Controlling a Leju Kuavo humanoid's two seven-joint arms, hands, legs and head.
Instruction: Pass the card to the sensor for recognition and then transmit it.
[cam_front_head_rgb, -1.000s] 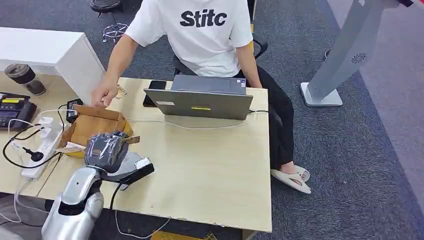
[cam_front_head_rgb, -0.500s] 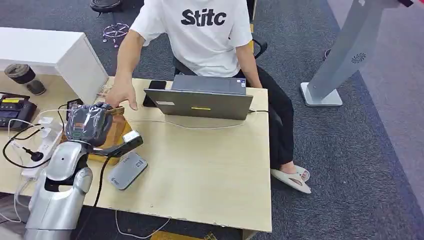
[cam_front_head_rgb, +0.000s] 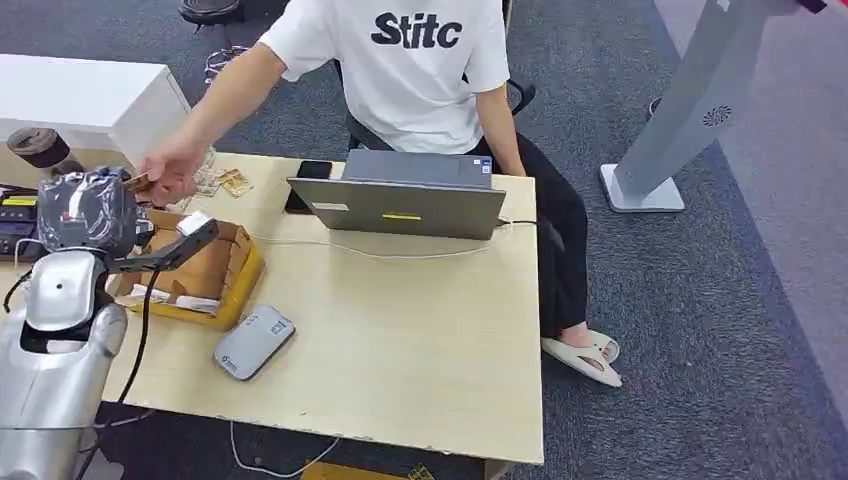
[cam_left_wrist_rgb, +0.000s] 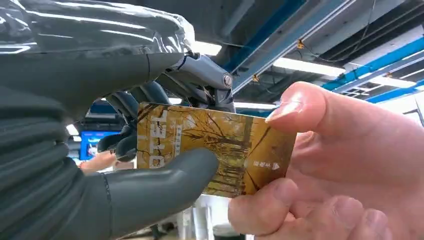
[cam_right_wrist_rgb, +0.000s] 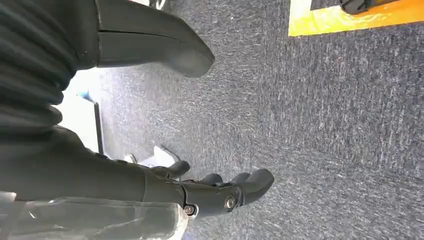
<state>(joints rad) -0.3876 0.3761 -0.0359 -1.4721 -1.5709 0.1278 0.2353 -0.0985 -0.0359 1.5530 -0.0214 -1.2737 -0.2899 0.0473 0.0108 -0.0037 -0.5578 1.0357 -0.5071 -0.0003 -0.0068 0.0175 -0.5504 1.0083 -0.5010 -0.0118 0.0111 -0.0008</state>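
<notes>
My left hand (cam_front_head_rgb: 92, 212) is raised at the table's left side and pinches a golden-yellow card (cam_left_wrist_rgb: 210, 150) between its thumb (cam_left_wrist_rgb: 165, 185) and darker fingers. A person's hand (cam_left_wrist_rgb: 345, 165) grips the card's other end, so both hold it at once. From the head view that person's hand (cam_front_head_rgb: 168, 170) reaches from the far side and meets mine, with the card (cam_front_head_rgb: 137, 183) a small sliver between them. The grey card sensor (cam_front_head_rgb: 253, 341) lies flat on the table near the front left. My right hand (cam_right_wrist_rgb: 215, 192) hangs over carpet, fingers apart, holding nothing.
An open cardboard box (cam_front_head_rgb: 205, 270) sits beside my left arm, with several cards (cam_front_head_rgb: 225, 182) loose on the table behind it. A grey laptop (cam_front_head_rgb: 405, 195) and black phone (cam_front_head_rgb: 305, 180) stand before the seated person. Power strips and cables (cam_front_head_rgb: 40, 280) lie at the left edge.
My left hand rose from over the sensor and swung left and back with the card. The person's hand moved from the box to meet it and now grips the card's free end.
</notes>
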